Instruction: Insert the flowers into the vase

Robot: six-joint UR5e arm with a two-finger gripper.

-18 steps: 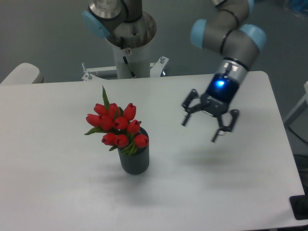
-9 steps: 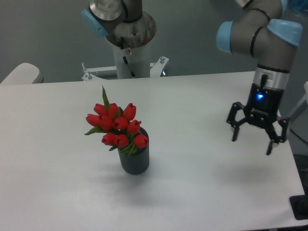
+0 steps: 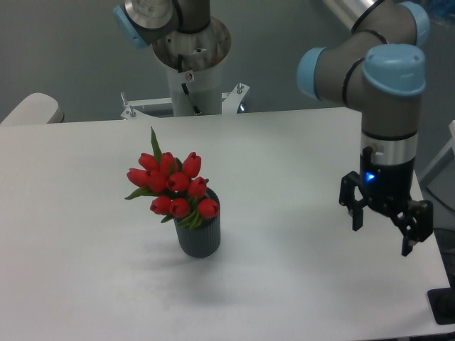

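On the white table (image 3: pixel 284 142), flowers (image 3: pixel 173 186) stand in the vase (image 3: pixel 199 236), well apart from the spread, empty end effector (image 3: pixel 384 229).

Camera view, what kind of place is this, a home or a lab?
Most likely a robotics lab: a bare white table, the arm's gripper hanging open over it, and only a vase of flowers as a test prop.

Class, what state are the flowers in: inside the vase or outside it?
Inside. The flowers stand in the vase, red buds above its mouth; the gripper is open, well apart.
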